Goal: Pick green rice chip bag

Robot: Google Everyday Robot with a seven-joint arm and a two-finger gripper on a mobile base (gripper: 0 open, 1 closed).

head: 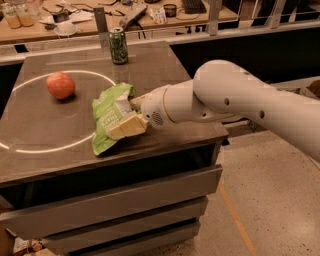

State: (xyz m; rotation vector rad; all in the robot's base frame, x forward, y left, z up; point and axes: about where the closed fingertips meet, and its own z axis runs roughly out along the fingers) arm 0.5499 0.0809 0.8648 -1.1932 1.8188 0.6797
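Note:
The green rice chip bag (106,116) lies crumpled on the dark table top (45,150), right of the middle, with its white label patch facing up. My gripper (123,118) reaches in from the right on the white arm (225,102). It is open, and its cream fingers (128,127) straddle the bag's right side. The near finger lies over the bag's lower right part and the far one sits by its upper right edge. The bag rests on the table.
A red apple (60,85) sits at the left inside a white circle marked on the table. A dark green drink can (118,45) stands at the table's far edge. A cluttered counter (150,15) runs behind. Drawer fronts (125,200) are below the table top.

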